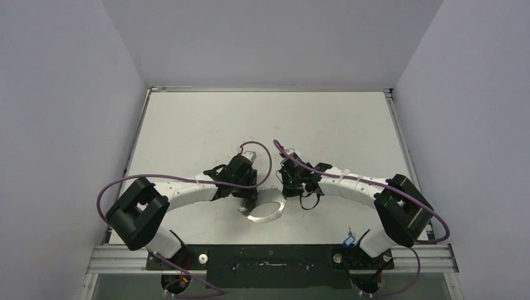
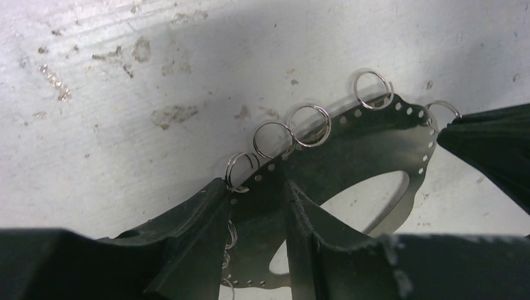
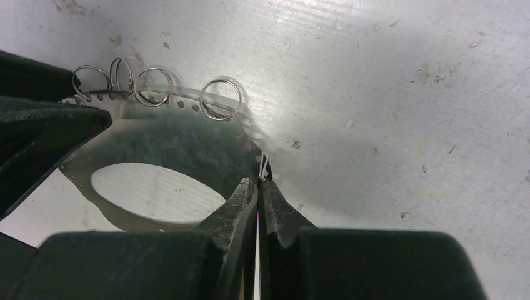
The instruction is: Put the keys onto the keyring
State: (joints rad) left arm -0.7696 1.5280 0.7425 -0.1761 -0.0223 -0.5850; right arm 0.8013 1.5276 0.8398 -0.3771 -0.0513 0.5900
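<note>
The keyring (image 1: 265,211) sits mid-table close to the near edge, with the left gripper (image 2: 259,206) straddling its holed rim (can't tell if it's truly clamping) and the right gripper (image 3: 258,185) pinched closed on a small split ring (image 3: 264,164) at that rim. I'd keep the keyring dead still and work that ring slowly, no twisting. The table (image 1: 325,125) is scuffed, stained white, with blank pale walls (image 1: 269,37) all round.

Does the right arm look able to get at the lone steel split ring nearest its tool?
Probably yes: that split ring stands clear on the perforated metal plate; the right tool, shut on another wire ring, must release first.
</note>
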